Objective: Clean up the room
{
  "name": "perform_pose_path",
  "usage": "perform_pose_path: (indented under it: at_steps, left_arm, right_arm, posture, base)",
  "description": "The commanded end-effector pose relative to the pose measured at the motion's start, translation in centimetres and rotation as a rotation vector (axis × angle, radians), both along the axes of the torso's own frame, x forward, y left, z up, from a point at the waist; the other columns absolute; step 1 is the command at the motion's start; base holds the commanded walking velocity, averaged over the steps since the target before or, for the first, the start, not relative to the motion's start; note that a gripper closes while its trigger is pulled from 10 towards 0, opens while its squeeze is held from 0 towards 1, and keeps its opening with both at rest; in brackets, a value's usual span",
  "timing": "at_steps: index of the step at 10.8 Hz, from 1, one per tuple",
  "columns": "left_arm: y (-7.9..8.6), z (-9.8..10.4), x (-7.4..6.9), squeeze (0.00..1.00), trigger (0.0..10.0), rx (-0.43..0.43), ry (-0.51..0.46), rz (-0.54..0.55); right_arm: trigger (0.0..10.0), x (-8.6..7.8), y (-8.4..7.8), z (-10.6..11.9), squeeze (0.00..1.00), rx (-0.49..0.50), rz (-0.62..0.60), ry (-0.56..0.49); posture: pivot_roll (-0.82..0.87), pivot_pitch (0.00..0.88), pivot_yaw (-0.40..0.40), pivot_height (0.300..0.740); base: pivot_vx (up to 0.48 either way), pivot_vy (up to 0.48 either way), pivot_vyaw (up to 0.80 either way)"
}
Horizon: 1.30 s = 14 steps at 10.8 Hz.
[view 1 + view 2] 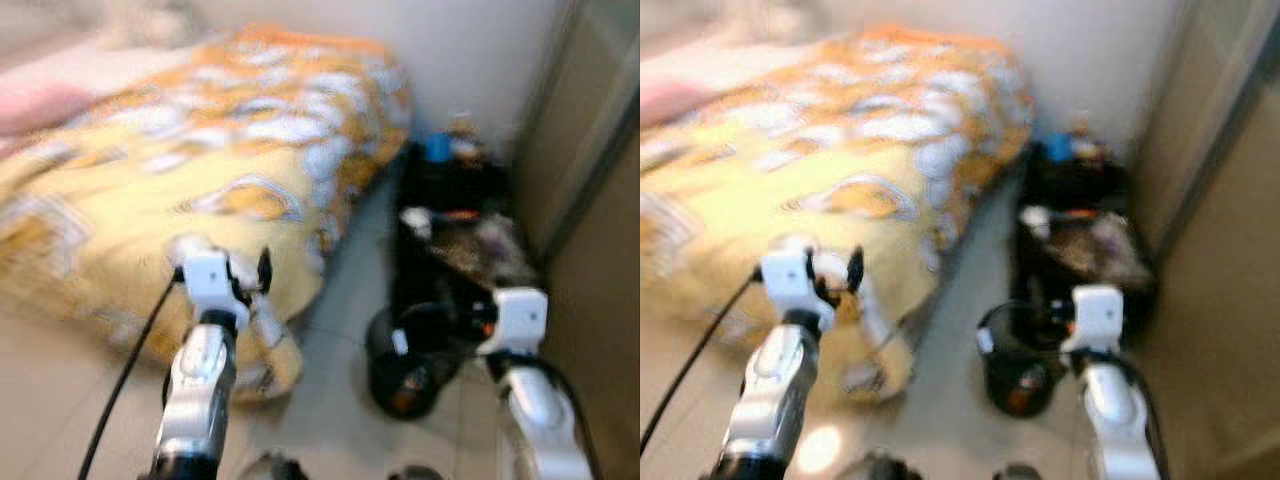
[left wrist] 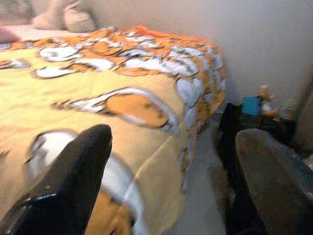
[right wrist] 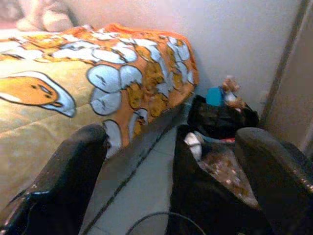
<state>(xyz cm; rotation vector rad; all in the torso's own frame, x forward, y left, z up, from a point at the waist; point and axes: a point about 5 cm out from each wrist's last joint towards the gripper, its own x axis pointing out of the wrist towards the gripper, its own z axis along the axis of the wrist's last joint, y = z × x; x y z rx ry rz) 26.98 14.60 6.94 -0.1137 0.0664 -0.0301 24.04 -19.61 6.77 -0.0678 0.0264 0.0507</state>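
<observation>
A bed carries a rumpled yellow and orange cartoon blanket (image 1: 200, 170) that hangs over its foot end toward the floor. My left gripper (image 2: 171, 161) is raised in front of the blanket's near edge, open, with nothing between its fingers. My right gripper (image 3: 171, 166) is also open and holds nothing. It points at a heap of black bags (image 3: 220, 117) between the bed and the wall. A small brown plush toy (image 3: 230, 88) and a blue item (image 3: 213, 96) rest on top of the bags. The head views are blurred.
A round black bin (image 1: 405, 375) stands on the pale tiled floor beside my right arm. A beige sliding door (image 1: 600, 200) closes off the right side. A pink pillow (image 1: 35, 105) and a pale plush toy (image 2: 63, 17) lie at the bed's head.
</observation>
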Motion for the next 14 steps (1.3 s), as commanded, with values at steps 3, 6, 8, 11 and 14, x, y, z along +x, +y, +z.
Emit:
perform_pose_path:
  at_steps: [3, 6, 8, 11, 14]
  left_arm:
    - [-1.6, 1.0, 1.4, 0.0, 10.0, 0.023, -0.009, -0.107]
    - [-2.9, 0.5, 1.9, 0.0, 10.0, 0.028, 0.01, -0.18]
    - [-3.0, -0.3, 2.0, 0.0, 10.0, 0.029, 0.043, -0.195]
    - [-3.0, -0.3, 2.7, 0.0, 10.0, 0.059, 0.045, -0.198]
    - [-2.4, -0.4, 3.3, 0.0, 10.0, 0.12, 0.042, -0.168]
  right_arm:
    - [10.0, 0.8, 1.2, -0.9, 0.0, 0.006, 0.055, 0.02]
    - [10.0, 1.0, 1.4, -2.0, 0.0, -0.021, 0.073, 0.065]
    - [10.0, 1.0, 1.3, -2.1, 0.0, -0.035, 0.074, 0.076]
    - [10.0, 1.1, 1.5, -2.3, 0.0, -0.031, 0.079, 0.081]
    - [10.0, 1.5, 1.8, -2.5, 0.0, -0.032, 0.09, 0.091]
  posture:
    - [-0.23, 0.0, 0.1, 0.727]
    - [-0.24, 0.0, 0.105, 0.727]
    - [-0.25, 0.0, 0.103, 0.727]
    - [-0.24, 0.0, 0.107, 0.727]
    - [-0.23, 0.0, 0.11, 0.727]
  base:
    - [0.0, 0.0, 0.0]
    - [0.0, 0.48, -0.27]
    - [0.0, 0.48, -0.4]
    - [0.0, 0.48, -0.26]
    - [0.0, 0.0, 0.0]
